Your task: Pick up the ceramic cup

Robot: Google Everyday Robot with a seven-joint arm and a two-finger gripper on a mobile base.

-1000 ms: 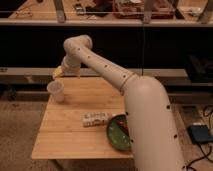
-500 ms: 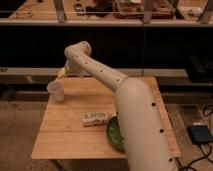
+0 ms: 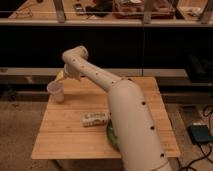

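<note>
Shifted further left since half a second ago, the arm (image 3: 130, 115) now hides most of the green plate (image 3: 112, 137) — only a sliver is seen near the front edge of the table (image 3: 65, 137). The cup (image 3: 56, 91) is left unmoved, upright at the table's back-left corner. The hand (image 3: 61, 76) is held just above and behind the cup's rim; it is apart — whether the cup is touched cannot be told. A black-and-white packet (image 3: 95, 119) is seen mid-table, well apart from the cup.
</note>
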